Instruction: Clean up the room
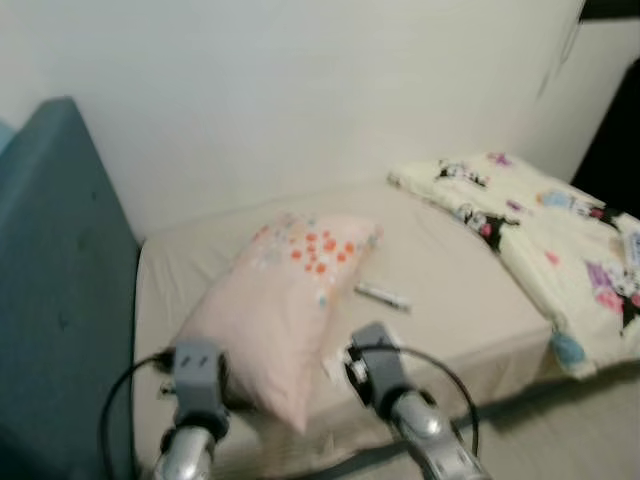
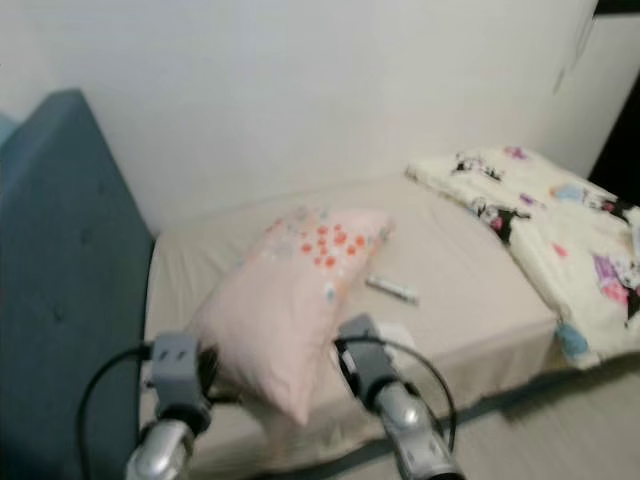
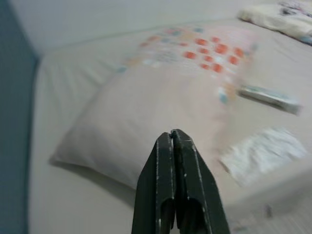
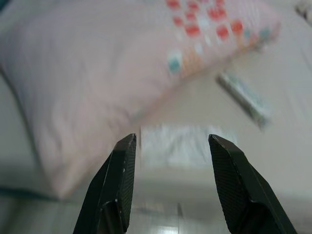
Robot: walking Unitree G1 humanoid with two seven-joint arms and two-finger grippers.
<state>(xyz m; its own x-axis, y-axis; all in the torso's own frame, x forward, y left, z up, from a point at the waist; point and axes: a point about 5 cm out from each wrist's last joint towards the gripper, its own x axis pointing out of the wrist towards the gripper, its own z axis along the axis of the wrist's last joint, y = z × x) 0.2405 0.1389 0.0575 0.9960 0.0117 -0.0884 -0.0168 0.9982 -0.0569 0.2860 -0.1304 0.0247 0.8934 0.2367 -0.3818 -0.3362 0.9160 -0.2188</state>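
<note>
A pale pink pillow [image 1: 280, 300] with orange and teal dots lies slanted on the beige bed [image 1: 460, 300]. Beside it rest a small tube-like item [image 1: 382, 295] and a white flat packet [image 4: 180, 146] near the bed's front edge. My left gripper [image 3: 173, 139] is shut with nothing in it, held just in front of the pillow's near corner. My right gripper [image 4: 170, 146] is open, hovering above the white packet at the bed edge. Both wrists [image 1: 200, 375] show low in the head views, the right one [image 1: 372, 365] beside the pillow.
A folded cartoon-print blanket [image 1: 560, 230] lies on the far right of the bed. A teal padded headboard [image 1: 60, 280] stands at the left. A white wall [image 1: 300, 90] runs behind the bed. Light floor [image 1: 580, 430] shows at the lower right.
</note>
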